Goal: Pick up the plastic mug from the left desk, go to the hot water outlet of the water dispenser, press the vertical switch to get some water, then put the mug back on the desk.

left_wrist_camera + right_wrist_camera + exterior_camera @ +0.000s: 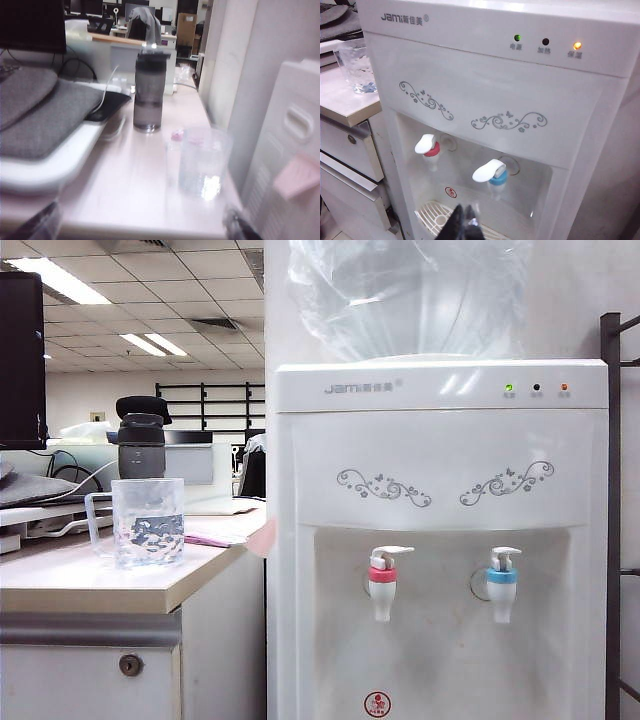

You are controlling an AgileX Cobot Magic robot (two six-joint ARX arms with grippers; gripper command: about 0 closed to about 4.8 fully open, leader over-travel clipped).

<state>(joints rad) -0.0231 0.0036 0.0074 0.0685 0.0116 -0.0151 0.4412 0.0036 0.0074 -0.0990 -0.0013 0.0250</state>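
blurred left gripper (145,227), shut right gripper (464,220)

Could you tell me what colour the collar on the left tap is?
Red-pink collar, clearest in the exterior view.

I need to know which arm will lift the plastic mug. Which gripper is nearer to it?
Left. The left gripper is open at the desk edge facing the plastic mug; the right gripper is shut before the water dispenser.

The plastic mug (148,522) stands on the left desk (100,590), a bottle (141,445) apparently just behind it; the water dispenser (440,540) stands right of the desk.
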